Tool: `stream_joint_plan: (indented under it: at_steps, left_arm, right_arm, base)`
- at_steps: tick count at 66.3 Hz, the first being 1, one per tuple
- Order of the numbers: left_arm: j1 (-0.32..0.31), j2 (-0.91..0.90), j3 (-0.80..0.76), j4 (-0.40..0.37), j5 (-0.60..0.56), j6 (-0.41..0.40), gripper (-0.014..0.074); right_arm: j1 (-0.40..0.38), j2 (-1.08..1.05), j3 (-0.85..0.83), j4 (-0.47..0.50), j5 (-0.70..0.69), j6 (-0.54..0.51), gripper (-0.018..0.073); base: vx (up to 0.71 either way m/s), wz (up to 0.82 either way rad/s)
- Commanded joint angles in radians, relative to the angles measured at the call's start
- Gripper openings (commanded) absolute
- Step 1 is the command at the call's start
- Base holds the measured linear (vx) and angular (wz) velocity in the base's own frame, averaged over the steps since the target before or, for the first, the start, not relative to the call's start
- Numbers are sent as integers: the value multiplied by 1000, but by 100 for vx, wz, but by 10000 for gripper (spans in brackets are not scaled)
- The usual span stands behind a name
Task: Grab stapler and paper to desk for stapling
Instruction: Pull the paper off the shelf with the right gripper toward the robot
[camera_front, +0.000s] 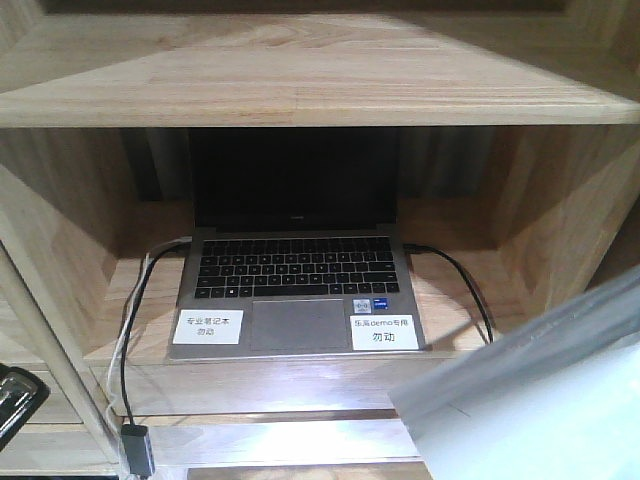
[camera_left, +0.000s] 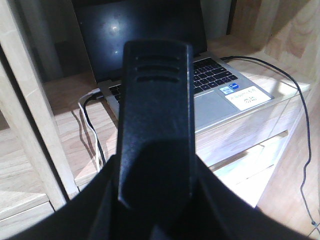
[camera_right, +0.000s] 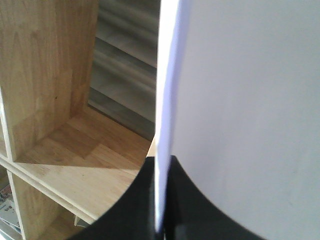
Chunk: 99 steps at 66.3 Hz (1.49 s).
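The black stapler (camera_left: 155, 100) fills the middle of the left wrist view, seen end-on with three slots near its top. My left gripper (camera_left: 155, 200) is shut on it, dark fingers (camera_left: 95, 210) pressing both sides. No orange patch shows. The white paper (camera_right: 240, 100) stands nearly edge-on in the right wrist view, and my right gripper (camera_right: 160, 200) is shut on its lower edge. In the front view the paper (camera_front: 540, 400) covers the bottom right corner, held up in the air. The desk is out of view.
An open grey laptop (camera_front: 295, 270) with two white labels sits in a light-wood shelving unit (camera_front: 300, 80) straight ahead. Black and white cables (camera_front: 125, 330) hang down its left side to an adapter (camera_front: 135, 445); another cable (camera_front: 470, 290) loops on the right. A shelf upright (camera_left: 30, 110) stands left.
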Motion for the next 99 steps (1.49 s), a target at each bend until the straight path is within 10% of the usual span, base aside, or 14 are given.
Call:
stream_joint_plan:
  at_steps: [1,99]
  left_arm:
    - [-6,9,-30,-2,-116,-2,-7]
    - [-6,9,-30,-2,-116,-2,-7]
  right_arm:
    - [-4,10,-30,-13,-79,-3,-5]
    - [-4,10,-30,-13,-74,-3,-5]
  base:
    - [0,0]
    - [-4,1]
